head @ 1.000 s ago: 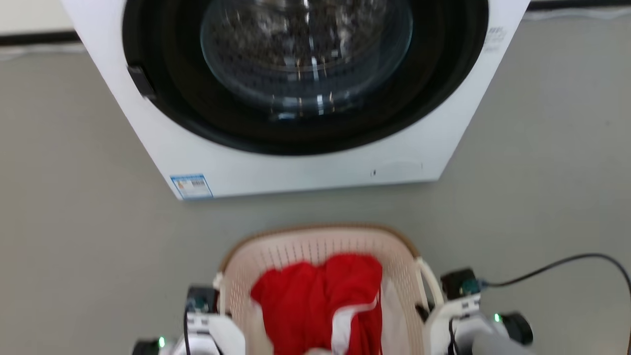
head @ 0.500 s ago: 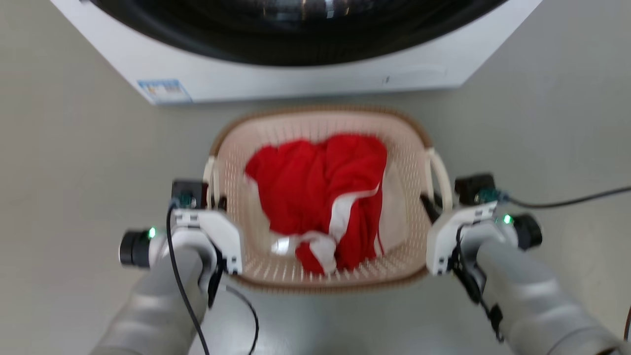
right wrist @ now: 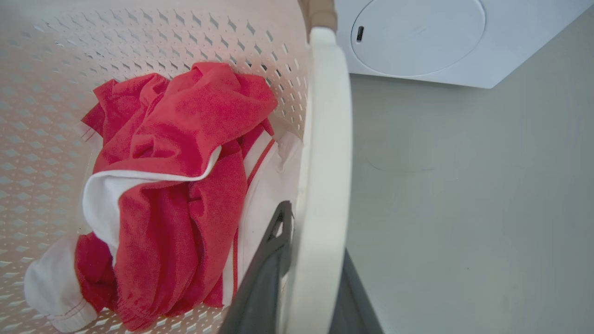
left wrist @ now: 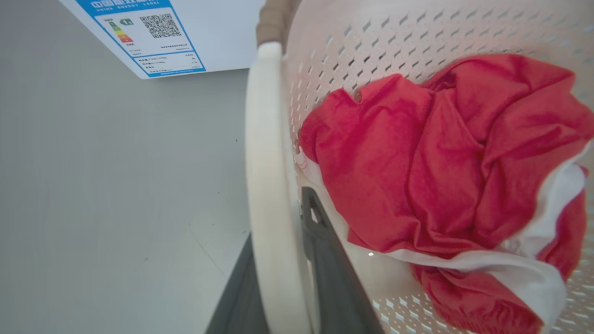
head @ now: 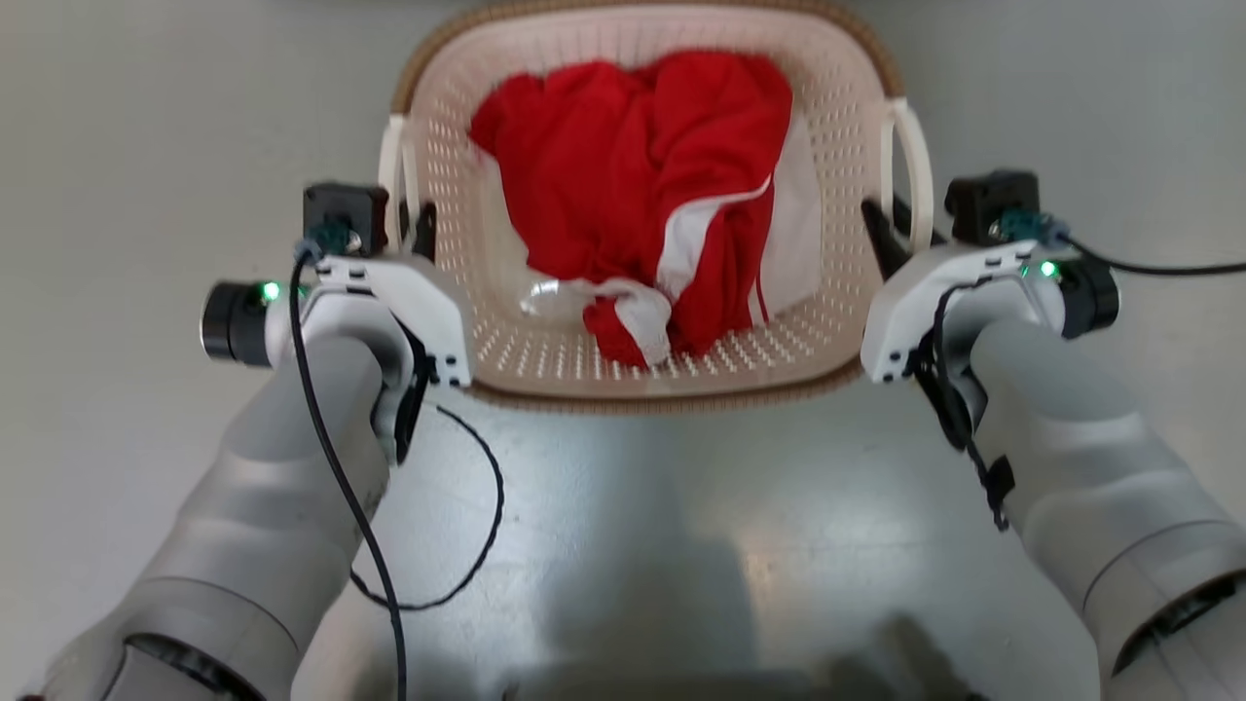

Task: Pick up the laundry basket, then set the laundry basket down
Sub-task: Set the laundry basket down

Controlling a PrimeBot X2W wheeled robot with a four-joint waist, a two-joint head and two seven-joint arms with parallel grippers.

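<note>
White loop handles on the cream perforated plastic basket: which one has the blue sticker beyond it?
The left loop handle: the blue-bordered sticker sits past it; past the right loop handle is a round white panel.

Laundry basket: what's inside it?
Inside the laundry basket lies a crumpled red garment with white trim, over some white fabric. Anything beneath the cloth is covered; the bare perforated floor shows nearest the robot.

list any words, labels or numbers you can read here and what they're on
Blue-bordered label on the washing machine: header line and small print too small to read.
QR code on that label: a code, no readable words.
On the laundry basket and the red and white garment: no text.
</note>
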